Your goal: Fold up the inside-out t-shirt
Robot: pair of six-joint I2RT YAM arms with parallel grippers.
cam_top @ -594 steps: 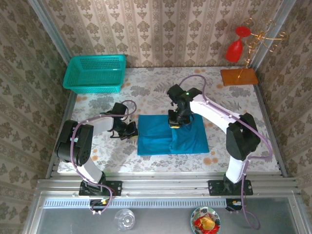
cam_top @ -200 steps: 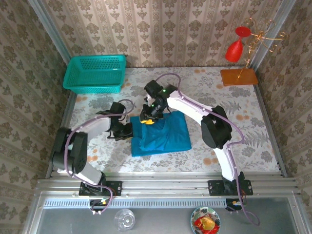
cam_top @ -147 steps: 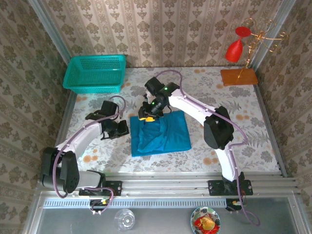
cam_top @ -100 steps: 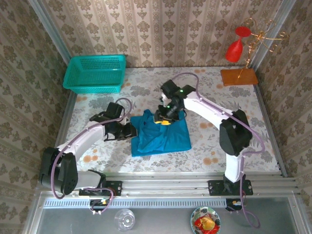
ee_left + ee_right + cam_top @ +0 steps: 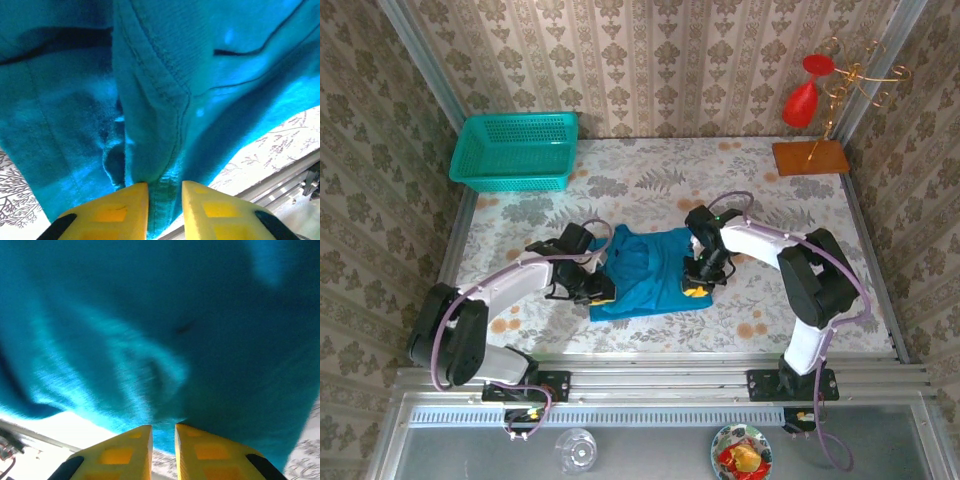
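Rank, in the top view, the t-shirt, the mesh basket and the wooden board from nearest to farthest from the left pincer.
1. t-shirt, under the left pincer at its near-left edge.
2. mesh basket, far left corner.
3. wooden board, far right corner.

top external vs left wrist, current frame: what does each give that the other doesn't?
Top external adds the layout: the t-shirt outline on the table, the right hand at its right edge, the teal basket far left, the red glass on its stand far right. Left wrist adds close detail: a stitched seam running into the gap between the yellow fingers, which are closing on a fold. Shared: the t-shirt, the left hand at its near left edge, the floral table.
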